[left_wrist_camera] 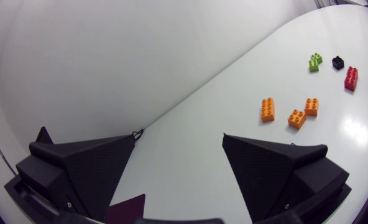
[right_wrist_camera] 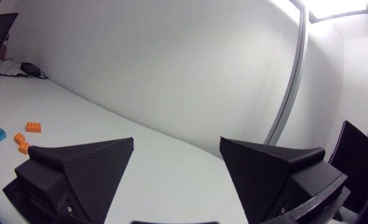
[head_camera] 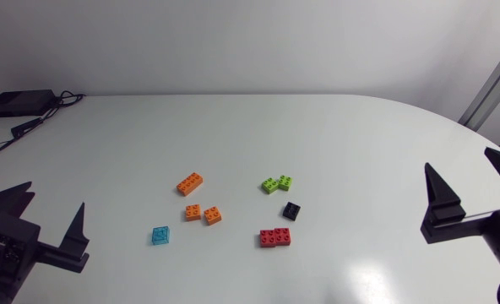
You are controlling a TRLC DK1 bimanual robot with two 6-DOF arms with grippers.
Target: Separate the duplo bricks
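Head view shows the left gripper [head_camera: 51, 215] spread wide and holding nothing at the table's near left. The right gripper [head_camera: 474, 181] is equally wide and bare at the right edge. Both are well apart from the bricks, which lie straight on the table [head_camera: 360, 127], in no container. Nearest the left gripper are the blue brick [head_camera: 160, 235] and the 2 orange bricks [head_camera: 203, 214], touching at a corner, their line running across the table. The 2 green bricks [head_camera: 277, 183], also touching, lie slightly nearer the right arm. The long orange brick [head_camera: 190, 182] and black brick each lie apart, and the 2 red bricks touch each other.
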